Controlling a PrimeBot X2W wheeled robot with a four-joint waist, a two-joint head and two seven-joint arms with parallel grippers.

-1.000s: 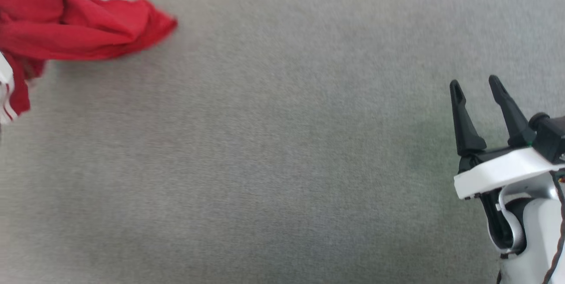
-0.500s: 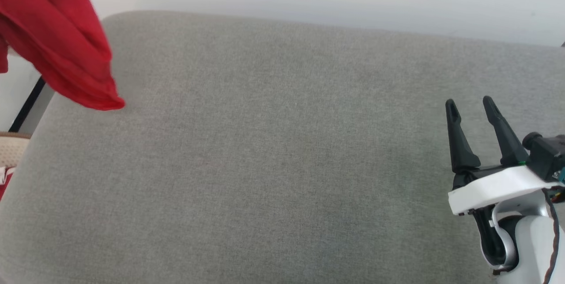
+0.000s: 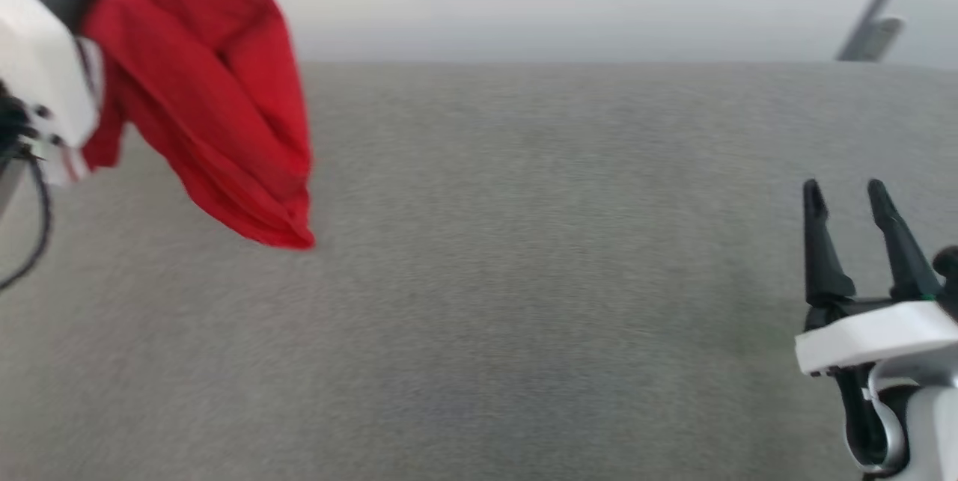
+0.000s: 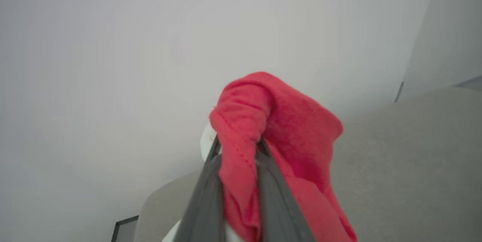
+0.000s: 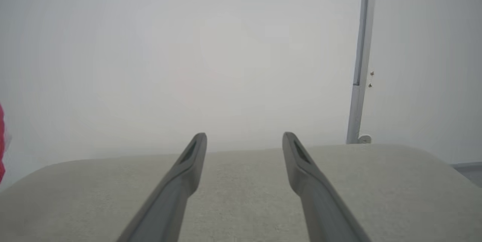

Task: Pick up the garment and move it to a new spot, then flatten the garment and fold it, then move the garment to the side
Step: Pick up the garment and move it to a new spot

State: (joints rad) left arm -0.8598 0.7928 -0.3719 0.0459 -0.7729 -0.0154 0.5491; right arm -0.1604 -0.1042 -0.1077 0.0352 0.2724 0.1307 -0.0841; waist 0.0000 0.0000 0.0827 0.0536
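Grey cushion (image 3: pixel 524 279), garment (image 3: pixel 217 92) aloft (red)

A second ago the garment (image 3: pixel 217 92) was already in the left pincer, bunched and stretched out low over the grey fabric surface (image 3: pixel 524 316). Now it hangs in a long red fold from the left pincer (image 4: pixel 238 146), with its lowest tip dangling well below the fingers and seemingly clear of the surface. The left arm's white wrist housing (image 3: pixel 41 69) has come into the head view just beside the cloth, and the head camera has tipped up, bringing in the pale wall (image 3: pixel 561 2) beyond.
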